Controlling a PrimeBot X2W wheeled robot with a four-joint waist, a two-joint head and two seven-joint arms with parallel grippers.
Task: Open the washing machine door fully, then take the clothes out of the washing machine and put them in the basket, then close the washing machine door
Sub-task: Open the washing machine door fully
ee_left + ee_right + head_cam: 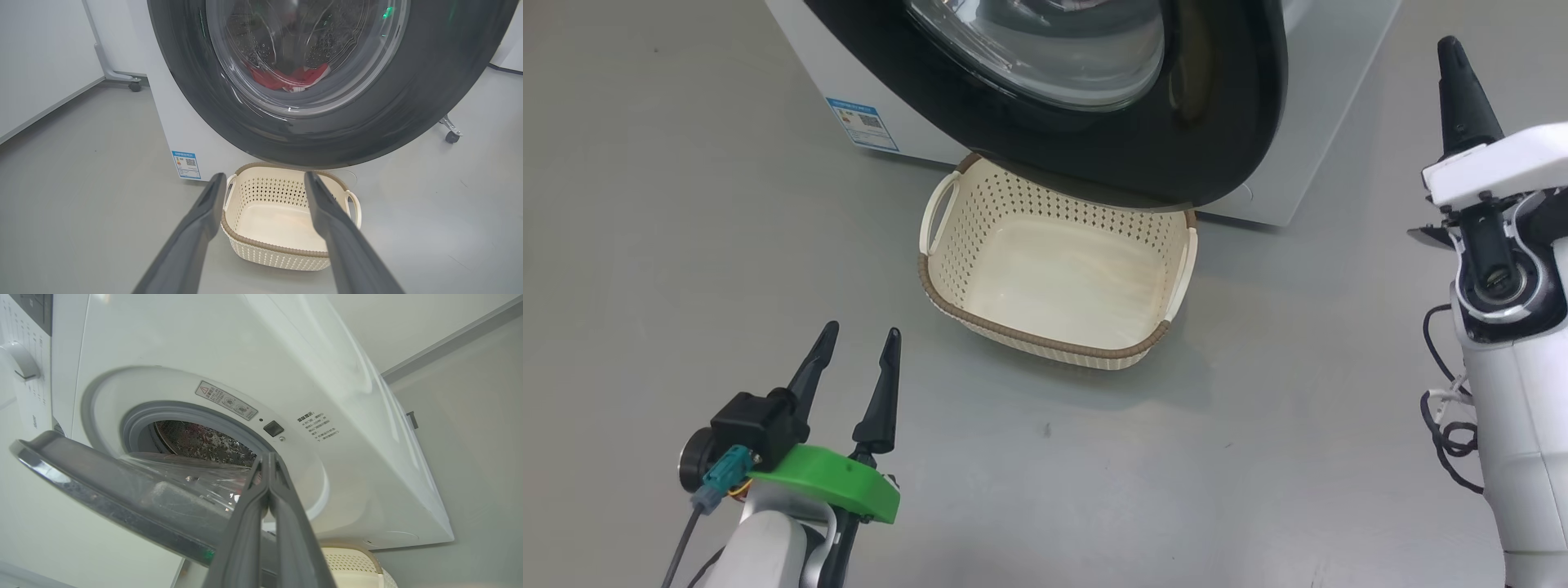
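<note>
The washing machine [1339, 82] stands at the top of the head view, and its black-rimmed door [1217, 122] hangs partly open over the far edge of the cream basket [1054, 278]. In the left wrist view the red clothes [286, 79] show through the door [196, 90] glass, with the basket [282, 220] below them holding nothing. My left gripper [862, 331] is open, low and short of the basket's near left corner. My right gripper [267, 459] is shut on nothing and points into the gap between the door [102, 486] and the drum opening [192, 437].
A blue sticker [186, 164] marks the machine's lower front. Caster feet of a frame [135, 85] [451, 136] stand on the grey floor at either side of the machine. A white wall [41, 61] runs along the left. A black cable [1445, 433] hangs by my right arm.
</note>
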